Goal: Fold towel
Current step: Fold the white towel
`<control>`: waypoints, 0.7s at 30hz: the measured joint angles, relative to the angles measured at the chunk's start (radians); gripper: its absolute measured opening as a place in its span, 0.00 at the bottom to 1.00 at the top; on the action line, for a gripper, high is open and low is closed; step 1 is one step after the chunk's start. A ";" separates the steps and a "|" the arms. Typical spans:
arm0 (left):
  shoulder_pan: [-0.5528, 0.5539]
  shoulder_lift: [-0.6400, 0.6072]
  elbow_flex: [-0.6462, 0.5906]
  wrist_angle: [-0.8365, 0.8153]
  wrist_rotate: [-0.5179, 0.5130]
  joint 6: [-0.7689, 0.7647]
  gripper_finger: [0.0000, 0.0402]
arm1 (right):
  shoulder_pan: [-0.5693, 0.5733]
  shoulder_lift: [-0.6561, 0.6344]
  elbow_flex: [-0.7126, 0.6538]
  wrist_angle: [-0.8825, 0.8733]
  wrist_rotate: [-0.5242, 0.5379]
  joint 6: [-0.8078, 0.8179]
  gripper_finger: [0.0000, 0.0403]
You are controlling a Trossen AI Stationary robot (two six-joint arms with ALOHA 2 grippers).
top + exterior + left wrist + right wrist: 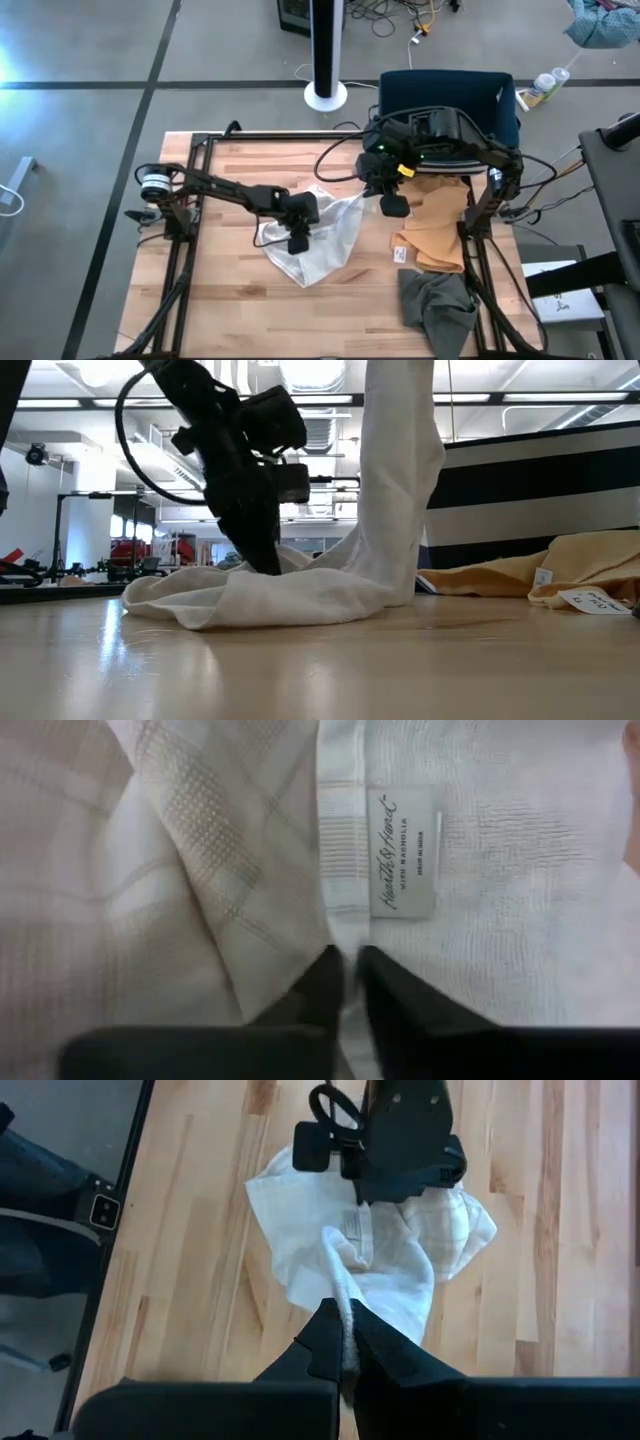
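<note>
Towel sits mid surface, w/ one end lifted. We pinch it w/ both tools: right tool holds it up, left tool nips the hem. Next: we pull it flat.

Towel left of cloth pile

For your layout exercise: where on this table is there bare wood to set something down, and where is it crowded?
Free: the table in front of the white towel, and the strip between it and the grey cloth. Crowded: the middle, where left gripper and right gripper hold the towel, and the tan cloth side.
</note>
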 joint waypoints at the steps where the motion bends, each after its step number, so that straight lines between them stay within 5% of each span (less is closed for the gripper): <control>1: 0.001 -0.013 0.000 -0.013 0.005 -0.002 0.03 | 0.000 -0.001 0.000 0.000 0.000 0.000 0.00; 8: 0.001 -0.140 -0.002 -0.052 0.070 0.001 0.01 | 0.000 -0.008 0.000 0.000 0.001 -0.014 0.00; 21: 0.001 -0.561 -0.002 -0.168 0.105 -0.048 0.00 | 0.000 -0.032 0.007 0.100 0.015 -0.020 0.00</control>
